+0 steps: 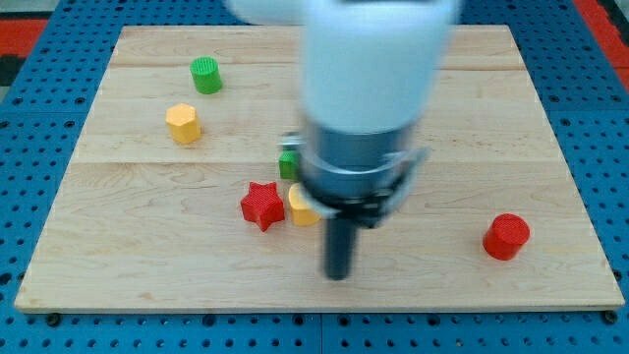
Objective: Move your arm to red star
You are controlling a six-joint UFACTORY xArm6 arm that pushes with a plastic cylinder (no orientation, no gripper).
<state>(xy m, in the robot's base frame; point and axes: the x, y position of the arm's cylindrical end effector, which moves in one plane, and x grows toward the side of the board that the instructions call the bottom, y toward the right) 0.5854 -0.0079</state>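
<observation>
A wooden board [550, 118] lies on a blue pegged surface, with red pegged panels showing at the view's top corners. A large blurred arm [369, 88], white above and dark grey below, comes down from the view's top edge and covers much of the board's middle. Its upper part is cut off by the frame.

The arm ends in a dark rod, and my tip [338, 274] sits low on the board, near the view's bottom edge. There is no claw here to be open or closed, only the rod.

2 blocks are partly hidden behind the arm. A small green block [288, 164] shows only its left side at the arm's left edge, so its shape cannot be made out. A yellow block [301, 206] is likewise half covered, its shape unclear.

The red star [262, 206] is in full view, just left of centre, a ridged, deep red piece with short points. It sits right against the yellow block's left side; whether they touch is hard to tell. My tip is apart from the star, lower and to the view's right of it.

Elsewhere, a green cylinder [206, 75] stands near the view's top left, with a yellow hexagon [183, 123] just below it. A red cylinder [506, 236] stands alone at the view's right.
</observation>
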